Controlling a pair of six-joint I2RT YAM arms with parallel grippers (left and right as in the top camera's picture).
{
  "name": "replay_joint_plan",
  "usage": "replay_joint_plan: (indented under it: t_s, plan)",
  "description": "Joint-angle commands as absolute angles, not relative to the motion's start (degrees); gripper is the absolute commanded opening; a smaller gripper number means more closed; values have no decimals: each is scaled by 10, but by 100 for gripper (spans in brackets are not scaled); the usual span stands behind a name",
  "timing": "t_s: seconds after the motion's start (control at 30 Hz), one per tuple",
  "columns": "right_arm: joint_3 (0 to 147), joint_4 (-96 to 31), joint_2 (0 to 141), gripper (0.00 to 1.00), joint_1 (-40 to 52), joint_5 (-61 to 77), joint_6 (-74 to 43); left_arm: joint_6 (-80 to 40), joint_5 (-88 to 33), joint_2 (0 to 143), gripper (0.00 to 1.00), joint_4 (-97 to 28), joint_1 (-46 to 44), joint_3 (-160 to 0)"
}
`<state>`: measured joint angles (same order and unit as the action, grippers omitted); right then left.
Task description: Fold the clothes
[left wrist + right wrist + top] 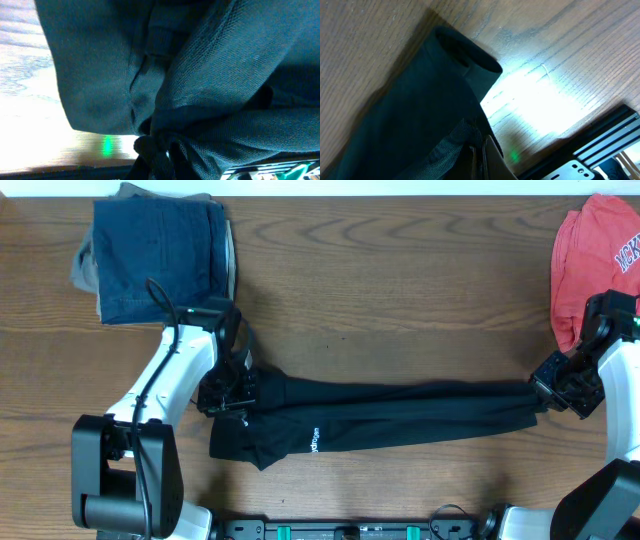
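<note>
We are holding the black clothes [400, 415] taut along the near side of the table [400, 280], left gripper [228, 392] and right gripper [556, 392] each clamped onto an end, and pulling harder is risking a bunched end slipping free.

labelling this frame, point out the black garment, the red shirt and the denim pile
black garment [420, 410]: overhead, middle of the fabric
red shirt [585, 250]: overhead, left half
denim pile [150, 255]: overhead, blue top

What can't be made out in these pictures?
- Grip of the left pincer: black garment fills the left wrist view, hiding it.
- White text mark: too small to read overhead.
- Red shirt: lettering cut off by the overhead picture's right edge.
</note>
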<state>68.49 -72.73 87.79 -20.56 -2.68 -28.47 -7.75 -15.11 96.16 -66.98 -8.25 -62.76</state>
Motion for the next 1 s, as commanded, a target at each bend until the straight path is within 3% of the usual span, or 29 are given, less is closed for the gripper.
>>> replay_joint_plan:
  t_s: [0.0,0.23,0.27,0.3,0.33,0.4,0.53,0.57,0.67,0.7,0.87,0.97]
  plan:
    - [684,-726,872,1,-209,-21,-282,-85,-150,959,7,-672,-78,-613]
    - [672,-725,872,3,-203,-10,-280,-85,-150,959,7,-680,-78,-607]
    - [667,-724,872,7,-202,-10,-280,-85,-150,959,17,-685,-78,-607]
    - [665,-723,872,16,-202,-10,-280,-85,-150,959,31,-688,-78,-607]
    - [663,-722,872,26,-202,-10,-280,-85,-150,959,38,-692,-78,-607]
    - [659,-719,872,34,-202,-10,-280,-85,-150,959,39,-695,-78,-607]
    - [659,-715,872,38,-202,-5,-280,-85,-150,959,39,-696,-78,-607]
    - [659,-715,872,38,-202,-4,-280,-85,-150,959,38,-696,-78,-607]
    - [659,-706,872,38,-202,15,-279,-85,-150,959,10,-696,-78,-613]
    - [659,-701,872,38,-202,31,-268,-85,-150,959,6,-698,-78,-616]
    - [659,-678,872,44,-201,157,-172,-94,-150,949,6,-708,-78,-638]
    - [659,-674,872,37,-190,180,-149,-99,-150,929,6,-702,-78,-639]
